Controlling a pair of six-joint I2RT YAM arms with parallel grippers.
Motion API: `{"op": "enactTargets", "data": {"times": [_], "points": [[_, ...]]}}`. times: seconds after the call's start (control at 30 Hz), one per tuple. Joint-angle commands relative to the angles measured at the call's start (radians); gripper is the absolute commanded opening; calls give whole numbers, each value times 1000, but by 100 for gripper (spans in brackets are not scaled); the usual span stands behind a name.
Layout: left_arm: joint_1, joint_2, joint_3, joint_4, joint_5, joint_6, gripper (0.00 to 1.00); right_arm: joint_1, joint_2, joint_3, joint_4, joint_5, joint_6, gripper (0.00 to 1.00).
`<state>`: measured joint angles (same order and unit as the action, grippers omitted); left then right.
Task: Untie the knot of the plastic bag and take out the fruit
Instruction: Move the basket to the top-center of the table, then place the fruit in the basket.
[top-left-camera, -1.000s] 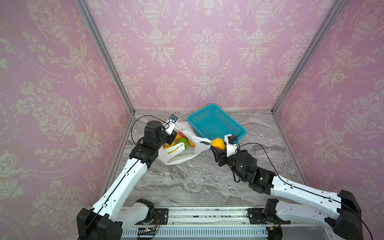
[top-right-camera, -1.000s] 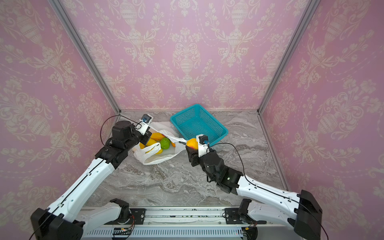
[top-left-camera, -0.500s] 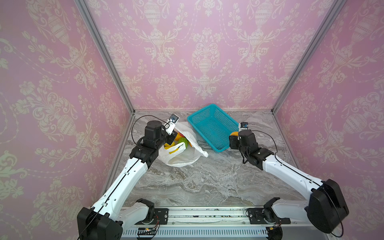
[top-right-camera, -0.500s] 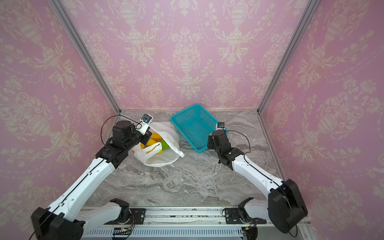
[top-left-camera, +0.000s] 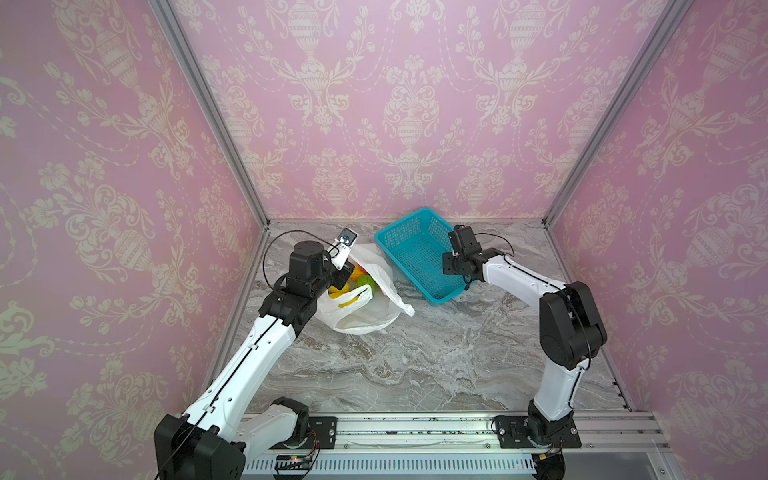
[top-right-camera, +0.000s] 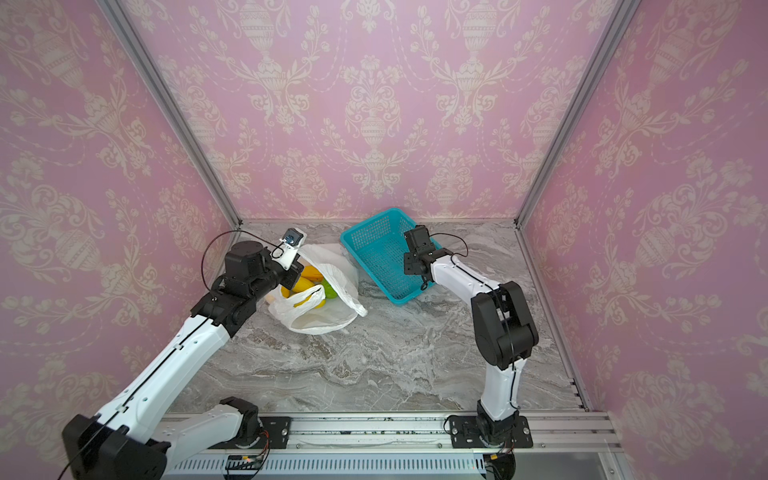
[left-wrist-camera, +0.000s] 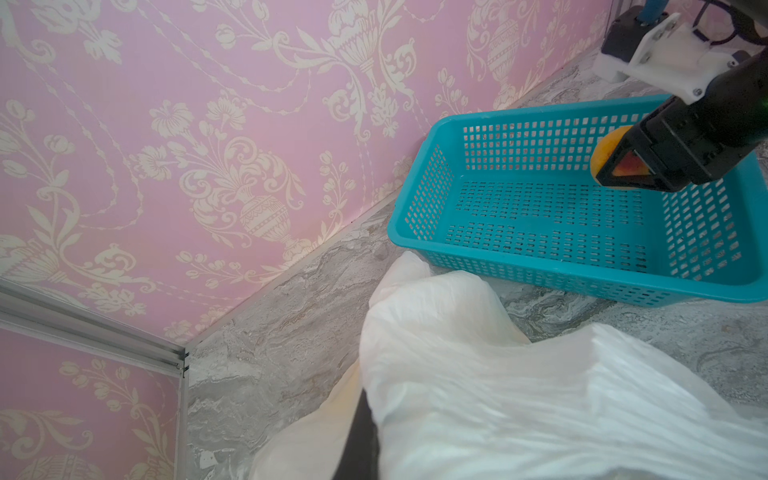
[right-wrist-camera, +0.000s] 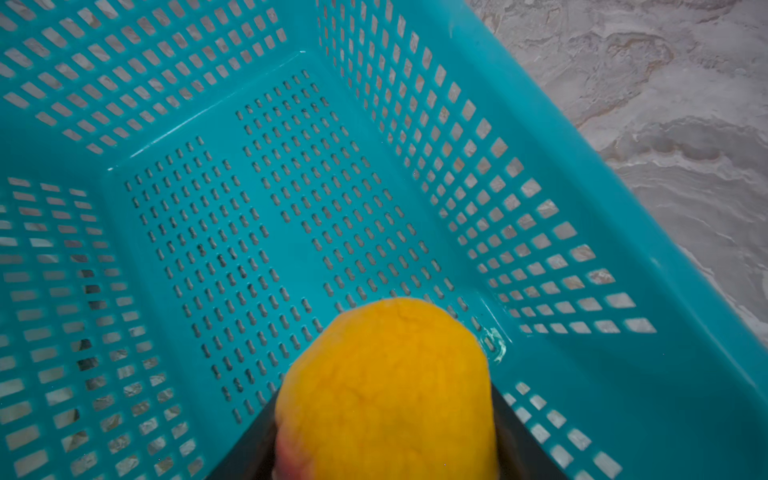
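Plastic bag (top-left-camera: 365, 316) is pinched open by shut left jaws; 1 fruit (right-wrist-camera: 386, 390) is clamped by right jaws over basket (right-wrist-camera: 478, 166), for release.

Crinkly white plastic bag (top-left-camera: 360, 321) lies open, yellow and green fruit (top-left-camera: 366, 282) showing inside.
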<state>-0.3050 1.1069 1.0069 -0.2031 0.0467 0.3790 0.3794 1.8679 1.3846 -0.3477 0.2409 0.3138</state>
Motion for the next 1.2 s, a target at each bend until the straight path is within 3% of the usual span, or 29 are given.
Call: {"op": "enactTargets", "data": {"times": [0.0,0.2,0.4,0.57,0.67,0.9,1.17], "points": [[11,-5,0,-7,1,14,0,1,-28,-23,-26,67,-8,32],[12,-10,2,-9,2,14,0,-5,-104,-141,6,173,26,37],[12,-21,0,-8,2,14,0,-17,-177,-192,-34,184,48,35],[12,-15,3,-11,3,15,0,-10,-306,-394,24,156,100,38],[12,-12,3,-9,1,14,0,-11,-349,-429,33,141,105,40],[12,-22,3,-10,12,9,0,-11,-260,-307,-38,153,102,45],[12,-19,2,-9,23,10,0,-58,-157,-312,7,160,88,55]]}}
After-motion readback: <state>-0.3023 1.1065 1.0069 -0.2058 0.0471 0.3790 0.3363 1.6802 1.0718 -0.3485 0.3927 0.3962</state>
